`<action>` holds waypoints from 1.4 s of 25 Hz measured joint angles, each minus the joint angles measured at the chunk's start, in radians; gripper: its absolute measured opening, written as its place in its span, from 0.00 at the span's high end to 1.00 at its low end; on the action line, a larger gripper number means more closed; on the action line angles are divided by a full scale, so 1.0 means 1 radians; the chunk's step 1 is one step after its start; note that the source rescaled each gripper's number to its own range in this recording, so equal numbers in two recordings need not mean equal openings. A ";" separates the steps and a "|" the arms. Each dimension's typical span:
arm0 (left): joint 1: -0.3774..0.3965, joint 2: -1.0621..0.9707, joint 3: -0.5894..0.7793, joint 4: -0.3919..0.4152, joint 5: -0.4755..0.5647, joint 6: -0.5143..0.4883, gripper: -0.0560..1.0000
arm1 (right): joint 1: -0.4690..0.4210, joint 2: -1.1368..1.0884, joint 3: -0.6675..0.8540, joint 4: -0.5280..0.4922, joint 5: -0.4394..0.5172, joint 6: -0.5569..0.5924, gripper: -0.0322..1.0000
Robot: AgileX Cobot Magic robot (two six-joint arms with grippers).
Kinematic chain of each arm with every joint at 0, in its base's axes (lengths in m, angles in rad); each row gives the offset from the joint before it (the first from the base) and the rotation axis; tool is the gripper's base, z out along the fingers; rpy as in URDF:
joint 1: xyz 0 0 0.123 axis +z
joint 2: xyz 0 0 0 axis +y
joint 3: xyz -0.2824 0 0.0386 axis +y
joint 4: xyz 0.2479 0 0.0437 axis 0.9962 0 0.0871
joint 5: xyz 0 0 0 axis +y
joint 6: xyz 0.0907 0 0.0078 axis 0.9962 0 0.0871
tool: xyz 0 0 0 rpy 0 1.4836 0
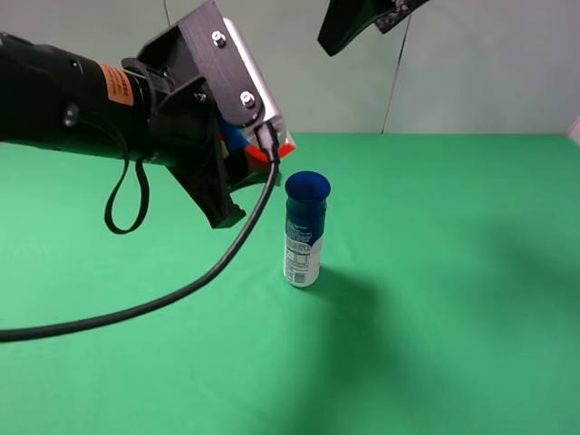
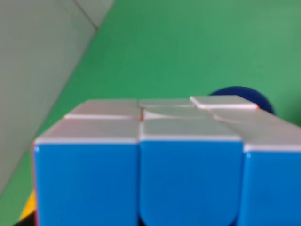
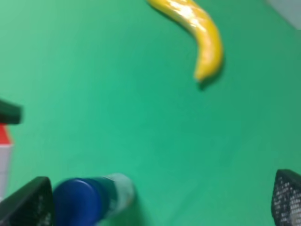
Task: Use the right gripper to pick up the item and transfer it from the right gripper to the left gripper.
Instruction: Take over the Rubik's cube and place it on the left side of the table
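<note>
We are clamping the cube (image 1: 270, 150) in our left claw (image 1: 256, 170), eleven o'clock from the bottle (image 1: 304, 237), while our right claw (image 3: 157, 200) is gaping wide, empty.

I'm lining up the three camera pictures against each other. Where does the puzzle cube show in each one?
Exterior high: puzzle cube upper left of centre, clamped in the left gripper, mostly hidden.
Left wrist: fills the picture's lower half, blue face nearest, white face behind.
Right wrist: only a red-and-white sliver at the picture's left edge, apparently.
Shared landmark: the blue-capped bottle, in all three.
</note>
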 joint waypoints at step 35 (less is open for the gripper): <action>-0.002 -0.109 -0.033 -0.550 0.309 0.370 0.95 | 0.000 -1.050 1.107 -0.208 -0.309 0.232 0.00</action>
